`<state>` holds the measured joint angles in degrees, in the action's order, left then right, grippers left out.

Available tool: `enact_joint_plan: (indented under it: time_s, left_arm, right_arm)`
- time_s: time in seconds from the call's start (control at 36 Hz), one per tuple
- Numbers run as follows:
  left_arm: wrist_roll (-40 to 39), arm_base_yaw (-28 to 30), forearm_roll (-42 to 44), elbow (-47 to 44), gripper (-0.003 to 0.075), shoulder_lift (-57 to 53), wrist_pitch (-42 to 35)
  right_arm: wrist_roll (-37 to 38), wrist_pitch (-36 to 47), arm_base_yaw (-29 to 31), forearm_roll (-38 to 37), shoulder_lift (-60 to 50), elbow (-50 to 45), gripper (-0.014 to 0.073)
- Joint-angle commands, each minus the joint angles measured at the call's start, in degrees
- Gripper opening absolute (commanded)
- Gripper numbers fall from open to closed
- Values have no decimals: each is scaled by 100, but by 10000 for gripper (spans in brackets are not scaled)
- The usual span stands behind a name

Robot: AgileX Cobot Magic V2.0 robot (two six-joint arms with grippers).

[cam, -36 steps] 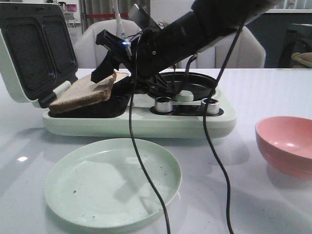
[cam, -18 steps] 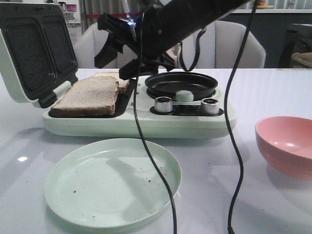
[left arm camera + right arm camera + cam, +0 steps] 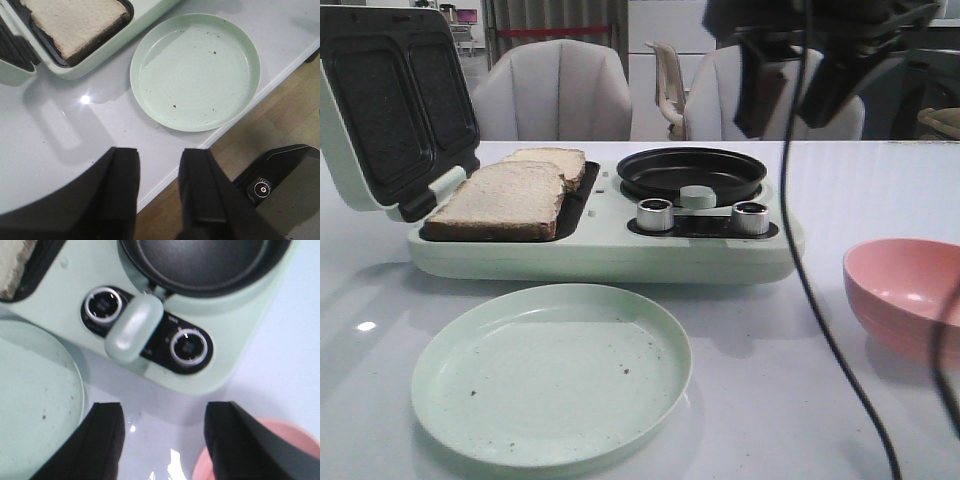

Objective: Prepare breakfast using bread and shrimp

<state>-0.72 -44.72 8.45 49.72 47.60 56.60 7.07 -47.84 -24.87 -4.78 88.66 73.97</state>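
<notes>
Beige bread (image 3: pixel 510 192): two slices in the open press tray, well left of my right tool (image 3: pixel 162 440)
right tool: wide, holding nothing, above the knobs (image 3: pixel 187 347)
left tool (image 3: pixel 157 192): part open, empty, over the counter (image 3: pixel 45 145) edge beside the green plate (image 3: pixel 195 70)

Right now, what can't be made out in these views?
- Shrimp: not seen in any view; the pink bowl's inside is cut off by the front view's edge.
- Rear bread slice: mostly hidden behind the front slice.
- Right gripper: blurred dark shape in the front view.
- Left gripper: outside the front view.
</notes>
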Motion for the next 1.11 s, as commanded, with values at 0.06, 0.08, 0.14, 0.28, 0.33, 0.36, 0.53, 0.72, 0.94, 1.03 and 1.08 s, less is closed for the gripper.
enact_joint_plan:
  time_s: [0.06, 0.08, 0.14, 0.28, 0.33, 0.36, 0.53, 0.72, 0.94, 1.03, 1.08]
  left_arm:
    - [-3, -18, 65, 148, 275, -18, -255]
    - [-3, -18, 65, 148, 275, -18, -255]
    - [-3, -18, 65, 148, 275, -18, -267]
    - [-3, -18, 65, 148, 275, -18, -316]
    - [-3, -18, 65, 148, 275, -18, -316]
    - [-3, -18, 65, 148, 275, -18, -316]
    - [-3, -18, 65, 148, 275, -18, -330]
    - [-469, -6, 133, 148, 275, 38, -650]
    - [-1419, 21, 1814, 400, 275, 823, 16]
    - [-1767, 399, 2321, 587, 275, 1303, 360]
    - [-1775, 855, 2322, 679, 275, 1562, 384]
  right_arm:
    - [157, 282, 12, -201, -1226, -1039, 475]
    - [158, 290, 12, -201, -1402, -1259, 475]
    - [158, 317, 12, -196, -1669, -1601, 475]
    - [158, 453, 12, -170, -2228, -2263, 475]
    - [158, 538, 12, -157, -2487, -2527, 475]
    - [158, 579, 12, -157, -2623, -2649, 475]
    - [158, 753, 12, -157, -3236, -3055, 475]
    - [158, 759, 12, -152, -3411, -3055, 475]
    - [158, 759, 12, -152, -3411, -3055, 475]
    - [158, 759, 12, -152, -3411, -3055, 475]
    - [158, 759, 12, -152, -3411, -3055, 475]
